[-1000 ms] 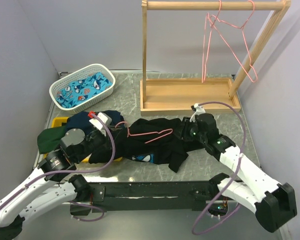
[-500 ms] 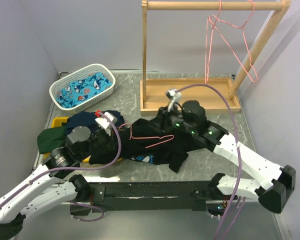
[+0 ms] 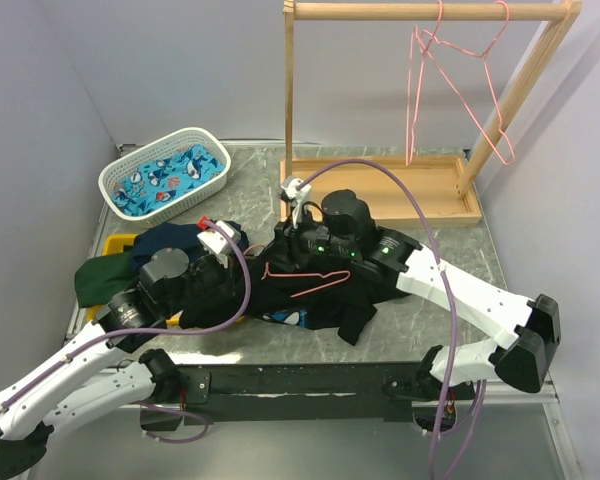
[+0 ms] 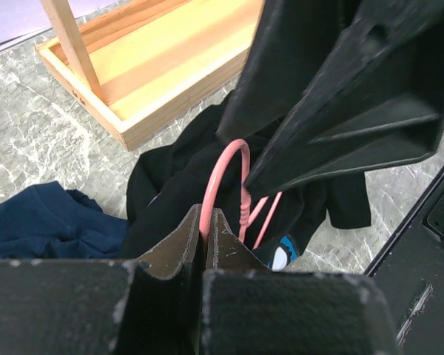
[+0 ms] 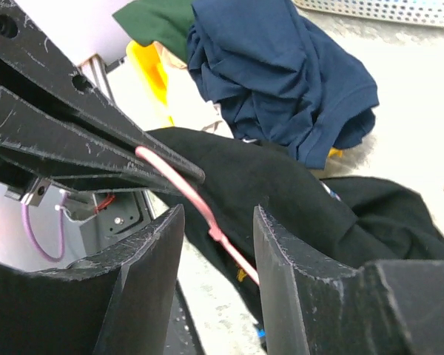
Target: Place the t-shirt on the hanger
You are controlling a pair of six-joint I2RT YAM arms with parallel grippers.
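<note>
- The left gripper [image 4: 206, 214] is clamped on the hook of the hanger [image 4: 244, 207]. The pink wire is pinched between its closed fingers [image 4: 181, 244] and arches up out of the tips.
- The right gripper [image 5: 218, 214] points at the left one from the other side, its fingers apart. In the right wrist view the hanger's neck runs across the gap between them and neither finger touches it.
- The rest of the hanger is held up in the air at a tilt, just beyond both sets of fingertips.
- The t-shirt is a crumpled black heap on the table, right under and beside both grippers. A bit of its blue-and-white print [image 3: 288, 317] shows at the near edge. It is partly on the hanger, with one side of the hanger inside it.
- A navy garment [image 3: 175, 238] lies just left of the t-shirt, partly on a yellow tray [image 3: 120, 243], and a green garment [image 3: 100, 275] lies further left.
- A white basket [image 3: 165, 175] sits at the far left.
- A wooden rack [image 3: 380, 190] stands behind the shirt, with two more pink hangers [image 3: 460, 70] on its rail.
</note>
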